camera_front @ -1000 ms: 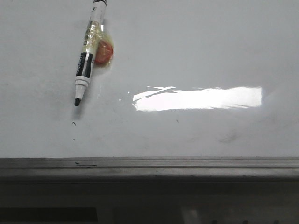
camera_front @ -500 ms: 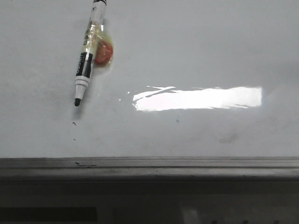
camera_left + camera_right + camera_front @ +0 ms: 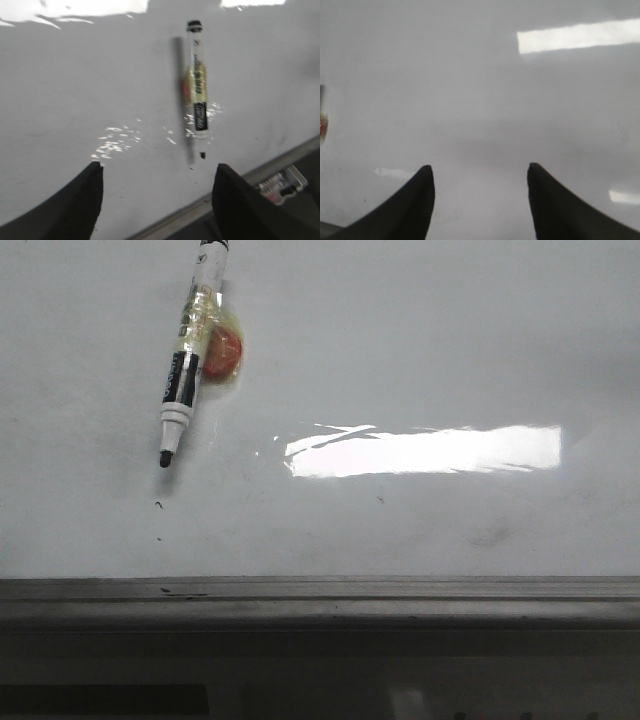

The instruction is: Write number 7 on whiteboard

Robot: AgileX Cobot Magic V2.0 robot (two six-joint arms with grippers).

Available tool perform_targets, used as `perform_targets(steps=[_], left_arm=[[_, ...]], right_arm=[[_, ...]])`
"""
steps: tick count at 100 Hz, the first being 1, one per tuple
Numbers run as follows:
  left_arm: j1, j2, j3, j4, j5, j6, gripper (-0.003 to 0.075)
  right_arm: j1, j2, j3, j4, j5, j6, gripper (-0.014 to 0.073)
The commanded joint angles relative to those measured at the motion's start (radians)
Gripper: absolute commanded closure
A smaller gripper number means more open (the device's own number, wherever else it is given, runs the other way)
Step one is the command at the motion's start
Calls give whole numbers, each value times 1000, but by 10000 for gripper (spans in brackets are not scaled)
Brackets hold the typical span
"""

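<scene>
The whiteboard [image 3: 420, 350] fills the front view, glossy white-grey, with a bright glare bar. No number 7 shows on it, only tiny dark specks. An uncapped black-and-white marker [image 3: 188, 360] lies at the board's left, tip toward the near rail, with yellowish tape and a red blob stuck to its barrel. It also shows in the left wrist view [image 3: 197, 82]. My left gripper [image 3: 157, 175] is open and empty above the board, short of the marker's tip. My right gripper [image 3: 480, 175] is open and empty over bare board. Neither gripper shows in the front view.
A grey metal edge rail [image 3: 320, 590] runs along the board's near side, also in the left wrist view [image 3: 280, 162]. Beyond the rail a small white-and-red object [image 3: 280, 182] lies below the board. A faint smudge [image 3: 490, 535] marks the board at right.
</scene>
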Motion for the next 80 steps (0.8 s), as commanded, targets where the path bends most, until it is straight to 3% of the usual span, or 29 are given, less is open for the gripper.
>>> perform_targets(steps=[1,40,72,80], left_arm=[[-80,74,-37,-84,-85,17,303],[-377,398,-42,-292,-502,17,303],[-394,536,-54,-293,-653,15,305],[-394,550,-54,-293,-680,15,342]], right_arm=[[-4,22,-35,20,-49,-16,207],[-4,22,-35,65,-19,-16,207],[-4,22,-35,112,1,-22,207],[-4,22,-35,113,1,-22,207]])
